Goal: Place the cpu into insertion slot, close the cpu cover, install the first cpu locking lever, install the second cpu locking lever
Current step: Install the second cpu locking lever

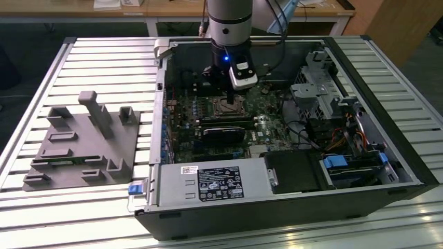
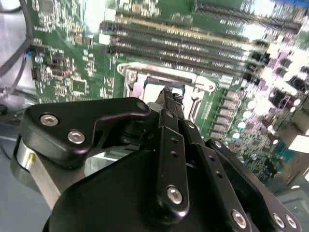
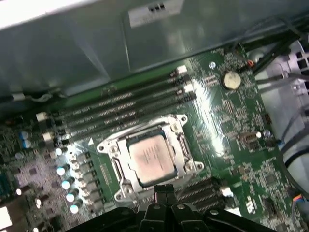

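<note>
Directly beneath the pincer, the cpu sits in the insertion slot, cpu cover seemingly down; its fingers look closed, holding nothing.

exterior view: high, angled down, well back from the open computer case on the slatted table. both wrist views sit close above the motherboard (opposite headings), sharing the insertion slot.
</note>
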Controlling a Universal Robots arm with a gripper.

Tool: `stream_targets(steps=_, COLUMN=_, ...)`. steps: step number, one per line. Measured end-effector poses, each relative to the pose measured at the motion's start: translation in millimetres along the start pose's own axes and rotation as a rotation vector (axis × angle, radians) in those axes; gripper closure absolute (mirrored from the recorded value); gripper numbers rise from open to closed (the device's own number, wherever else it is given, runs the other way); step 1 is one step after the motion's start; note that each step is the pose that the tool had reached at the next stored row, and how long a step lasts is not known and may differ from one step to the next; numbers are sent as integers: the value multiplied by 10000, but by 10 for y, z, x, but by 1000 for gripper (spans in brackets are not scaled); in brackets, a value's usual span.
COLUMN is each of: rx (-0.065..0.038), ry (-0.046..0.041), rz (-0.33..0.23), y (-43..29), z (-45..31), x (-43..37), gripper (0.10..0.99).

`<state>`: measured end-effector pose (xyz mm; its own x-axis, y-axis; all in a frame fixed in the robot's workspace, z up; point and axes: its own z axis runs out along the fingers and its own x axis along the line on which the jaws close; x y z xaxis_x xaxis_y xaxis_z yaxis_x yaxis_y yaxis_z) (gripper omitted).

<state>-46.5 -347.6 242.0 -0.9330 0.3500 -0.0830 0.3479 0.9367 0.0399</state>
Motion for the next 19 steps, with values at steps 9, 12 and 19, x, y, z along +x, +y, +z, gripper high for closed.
stream_targets(steps=9, rx=-45, ry=22, rz=-555, y=-73, z=33, x=-25, gripper=980)
stream_targets(steps=12, rx=-60, ry=30, rz=-749, y=-96, z=41, x=-30, gripper=980)
stream_targets(steps=19, rx=-91, ry=44, rz=-1038, y=-191, z=71, x=-3, gripper=980)
